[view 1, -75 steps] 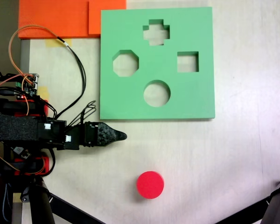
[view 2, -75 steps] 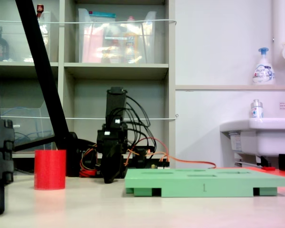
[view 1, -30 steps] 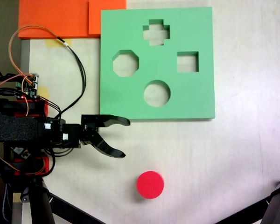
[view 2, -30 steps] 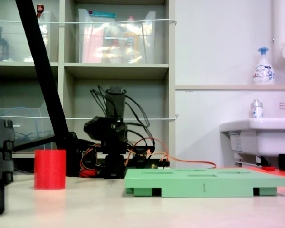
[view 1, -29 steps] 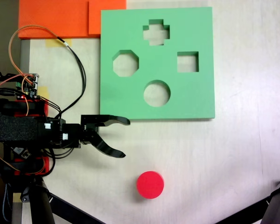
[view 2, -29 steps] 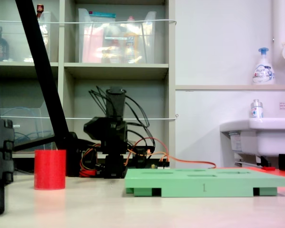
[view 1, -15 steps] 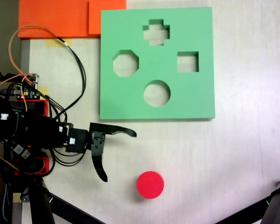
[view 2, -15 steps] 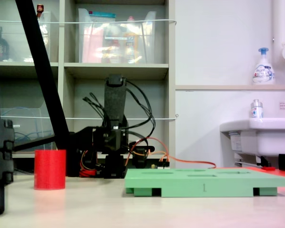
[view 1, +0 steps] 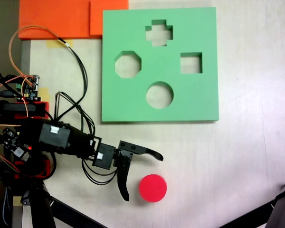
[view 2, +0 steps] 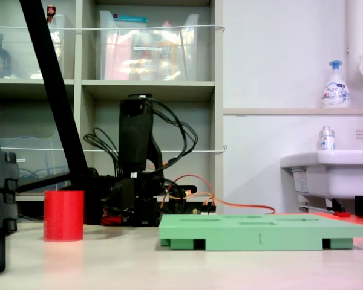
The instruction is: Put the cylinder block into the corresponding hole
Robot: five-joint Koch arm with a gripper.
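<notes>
Seen from above in a fixed view, my gripper [view 1: 143, 176] has swung down and to the right since half a second ago, when it hung further left beside my base; its jaws stand wide apart and hold nothing, one finger [view 1: 145, 152] reaching right above the cylinder block [view 1: 153, 188], the other pointing down just left of it, neither touching it. The cylinder block sits where it sat before, on the pale table [view 1: 242, 156] below the green board [view 1: 199, 97], its flat round top facing the camera, its axis upright. The corresponding hole [view 1: 159, 94] lies open in the lower middle of the board, well apart from the block, with the octagonal cut-out [view 1: 128, 64] up to its left, the square cut-out [view 1: 191, 62] up to its right and a cross cut-out [view 1: 158, 33] at the top. Orange foam sheets [view 1: 61, 18] lie at the top left, and loose wires [view 1: 75, 52] loop from my base. In a fixed view from table level, my arm [view 2: 136, 145] now leans left of where it stood, its lower part low to the right of the cylinder block [view 2: 63, 215], which stands upright at the left, apart from the green board [view 2: 260, 232] lying flat at the right. A shelf unit [view 2: 151, 90] rises behind, a white sink [view 2: 330, 172] at the right.
</notes>
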